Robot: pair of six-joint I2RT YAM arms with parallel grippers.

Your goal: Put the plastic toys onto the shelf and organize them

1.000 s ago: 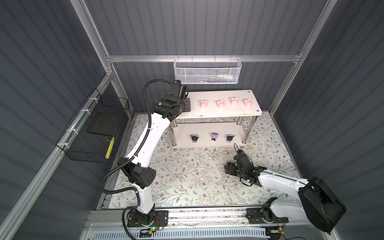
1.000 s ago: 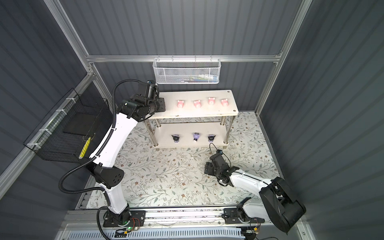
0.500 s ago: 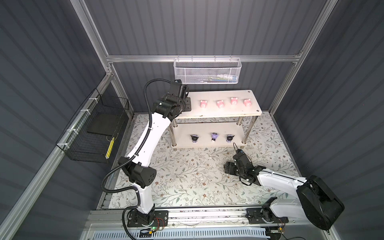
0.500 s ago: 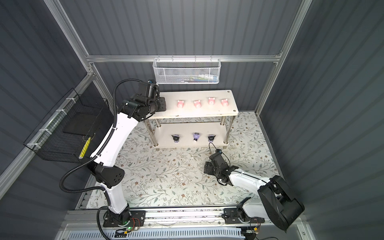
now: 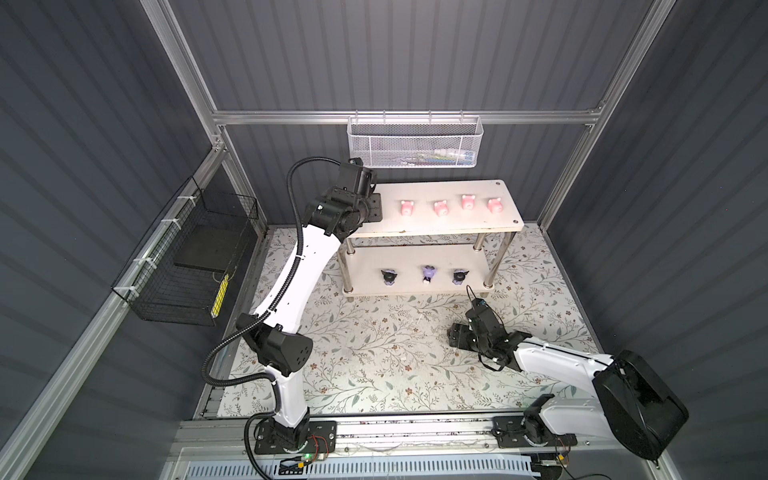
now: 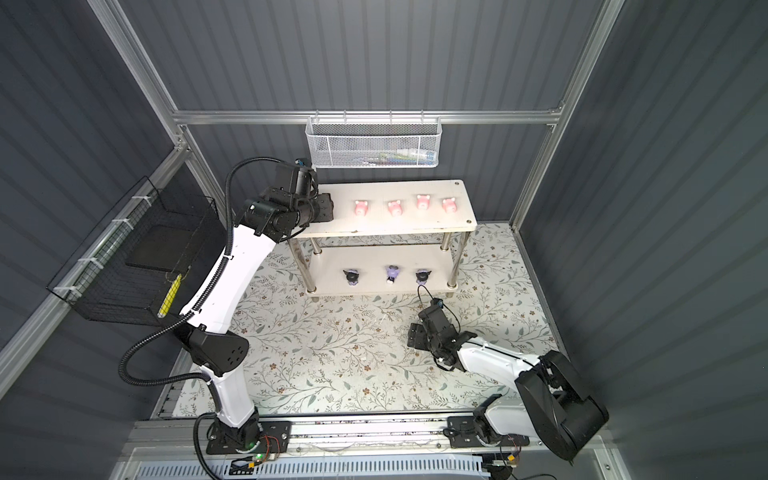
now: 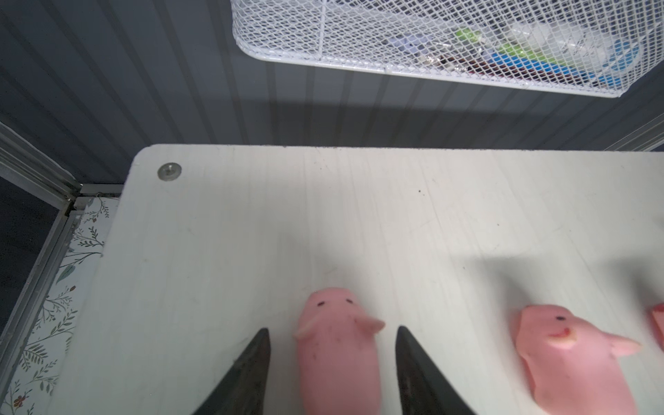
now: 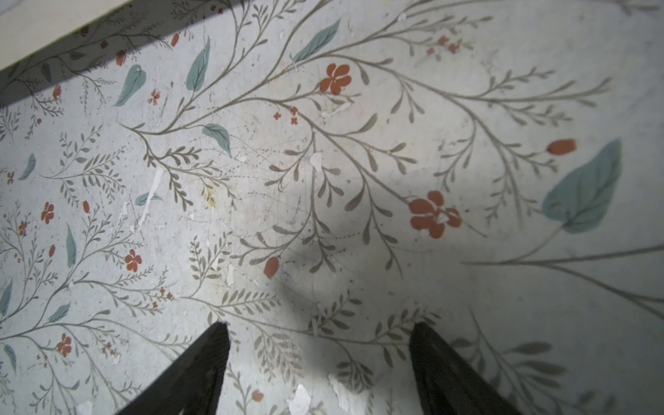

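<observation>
The left arm [image 5: 297, 266] and right arm [image 5: 552, 359] have glossy white link shells and black joint housings. A black ribbed cable conduit [image 5: 226, 343] runs along the left arm. The right arm has one bulky black housing [image 5: 636, 403]. The left gripper [image 7: 332, 329] and right gripper [image 8: 320, 323] have matte black fingers that taper to narrow tips. Red wires and a green light [image 5: 306, 457] sit by the left arm's black base plate [image 5: 322, 434].

My right tool [image 8: 320, 325] over the flowered desk [image 8: 359, 143]

My two black fingers [image 8: 201, 370] stand wide apart, and the desk's print of grey twigs, teal leaves and red blossoms shows between them. A shadow lies just ahead of the tips. A pale edge [image 8: 43, 21] cuts one corner; I cannot tell what it is.
</observation>
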